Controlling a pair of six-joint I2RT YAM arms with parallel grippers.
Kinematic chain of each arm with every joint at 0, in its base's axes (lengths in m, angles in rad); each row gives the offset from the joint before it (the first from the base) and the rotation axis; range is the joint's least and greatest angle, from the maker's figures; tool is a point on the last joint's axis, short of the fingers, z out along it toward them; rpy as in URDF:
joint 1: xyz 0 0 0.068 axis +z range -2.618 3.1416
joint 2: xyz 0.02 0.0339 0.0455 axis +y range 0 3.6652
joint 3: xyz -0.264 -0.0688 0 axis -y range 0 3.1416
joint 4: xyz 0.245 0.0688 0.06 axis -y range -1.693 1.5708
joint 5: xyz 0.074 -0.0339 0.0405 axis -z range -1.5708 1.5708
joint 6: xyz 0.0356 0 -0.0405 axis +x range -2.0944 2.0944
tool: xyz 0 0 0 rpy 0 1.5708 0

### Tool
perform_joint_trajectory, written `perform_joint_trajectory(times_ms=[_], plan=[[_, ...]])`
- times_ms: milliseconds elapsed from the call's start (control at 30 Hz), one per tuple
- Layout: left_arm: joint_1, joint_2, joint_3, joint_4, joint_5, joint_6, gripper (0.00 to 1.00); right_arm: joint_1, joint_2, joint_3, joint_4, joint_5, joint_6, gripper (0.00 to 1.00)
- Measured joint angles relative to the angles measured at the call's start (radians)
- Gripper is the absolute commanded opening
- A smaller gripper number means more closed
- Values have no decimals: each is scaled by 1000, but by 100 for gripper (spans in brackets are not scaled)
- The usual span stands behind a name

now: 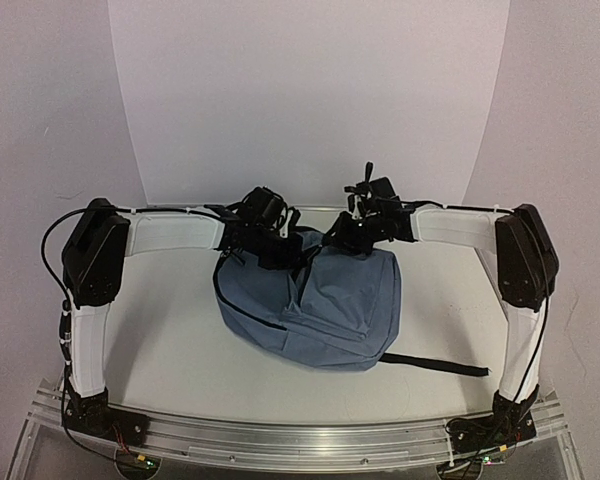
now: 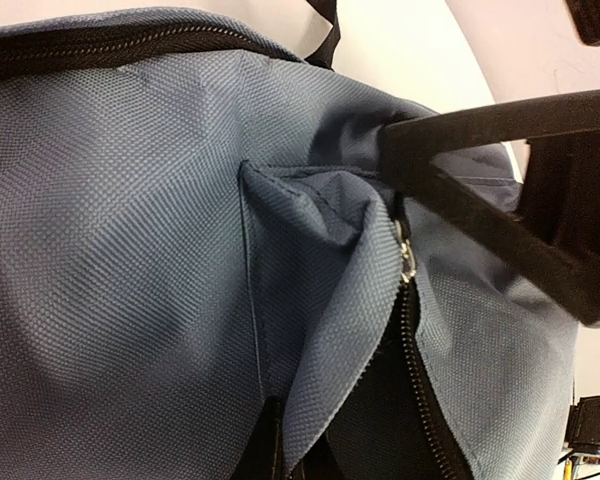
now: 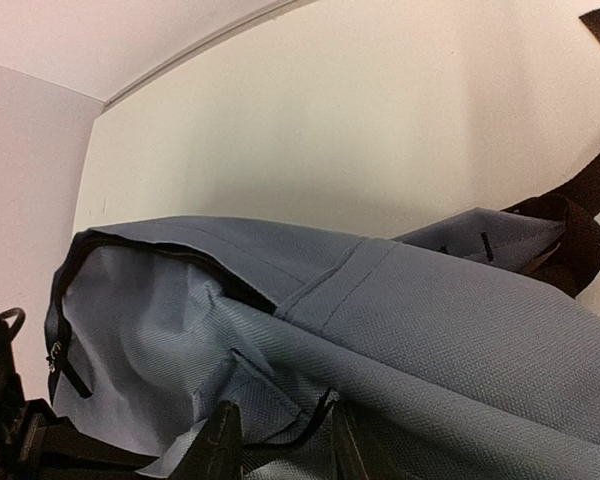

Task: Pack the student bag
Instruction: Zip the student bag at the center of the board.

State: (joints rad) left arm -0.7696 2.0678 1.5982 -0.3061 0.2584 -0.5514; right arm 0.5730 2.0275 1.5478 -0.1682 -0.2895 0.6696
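The student bag [image 1: 315,300], a grey-blue backpack, lies in the middle of the table with its zipped opening at the far side. My left gripper [image 1: 267,238] is at the bag's far left top. In the left wrist view its dark fingertips [image 2: 265,448] pinch a fold of bag fabric [image 2: 320,380] beside the open zipper and its slider [image 2: 408,262]. My right gripper [image 1: 352,236] is at the far right top. Its fingers [image 3: 220,440] are opening close to the bag's fabric. The bag [image 3: 430,330] fills the lower half of the right wrist view, and part of its inside shows.
A black strap [image 1: 435,365] trails from the bag towards the right arm's base and also shows in the right wrist view [image 3: 580,200]. The right gripper's black finger [image 2: 480,215] crosses the left wrist view. A white curved backdrop [image 1: 310,100] stands behind the table.
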Motion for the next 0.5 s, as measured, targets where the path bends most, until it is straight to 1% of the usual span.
perform_joint_trajectory(times_ms=[133,200,300,433,500], plan=[[0,0,0,0,0,0,0,0,18,0,9,-6,12,31],[0,0,0,0,0,0,0,0,19,0,14,-9,15,29],[0,0,0,0,0,-1,0,0,21,0,28,-15,22,21],[0,0,0,0,0,-5,0,0,42,1,65,-29,41,1],[0,0,-3,4,-1,-7,1,-1,52,1,84,-38,53,0]])
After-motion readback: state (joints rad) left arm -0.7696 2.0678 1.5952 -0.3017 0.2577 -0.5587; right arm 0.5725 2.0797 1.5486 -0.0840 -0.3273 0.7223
